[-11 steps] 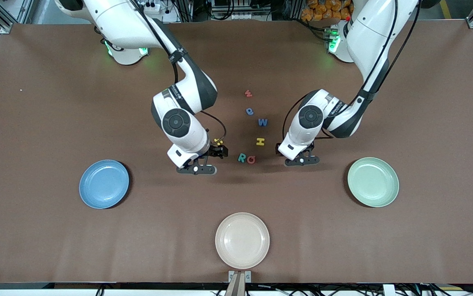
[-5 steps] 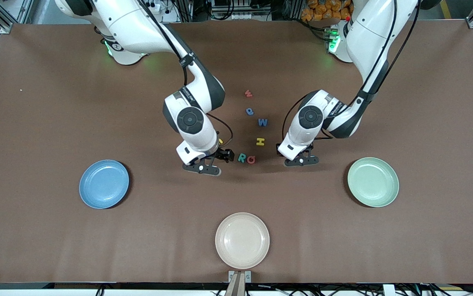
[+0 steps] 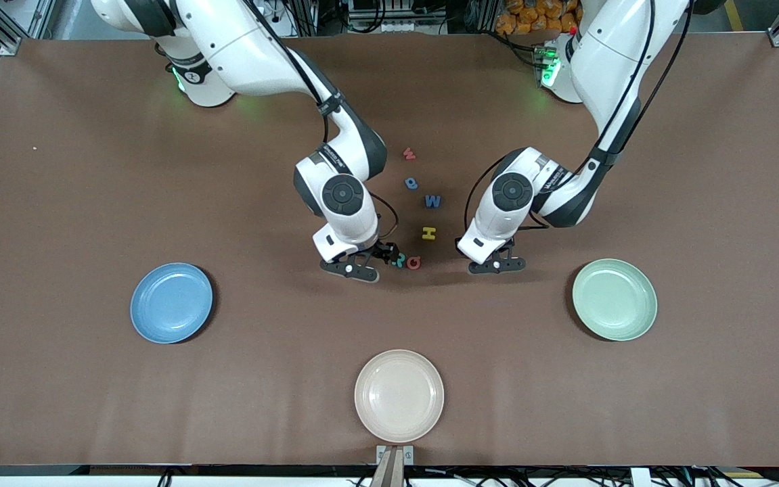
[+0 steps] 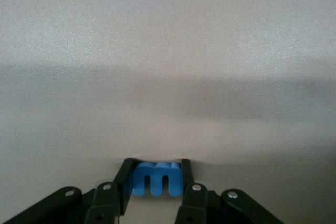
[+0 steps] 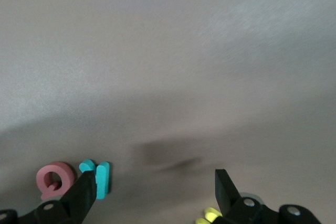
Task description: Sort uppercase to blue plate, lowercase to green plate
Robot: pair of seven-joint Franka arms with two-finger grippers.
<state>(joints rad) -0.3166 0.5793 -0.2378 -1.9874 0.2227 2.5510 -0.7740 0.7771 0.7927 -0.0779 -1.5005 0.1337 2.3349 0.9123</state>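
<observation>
Left gripper point(image 4: 156, 169): my fingers are pressed against both sides of the small blue foam lowercase m point(image 4: 156, 178). I've got it pinched, low at the table.
Where the m is: between my pads, toward the left arm's end of the letter cluster and well apart from the round mint-green plastic plate point(image 3: 614, 299).
Doing it well: I judge a straight lift first, with even squeeze so the soft foam doesn't twist, then carry it over the green rim.
Right gripper point(image 5: 155, 182): fingers spread wide, coming down above the teal foam capital R point(image 5: 98, 178), which lies close to the red foam Q point(image 5: 55, 178). The round light-blue plate point(image 3: 171, 302) waits empty.
Writing: only the letters themselves read; the arm lettering is too small to tell.
</observation>
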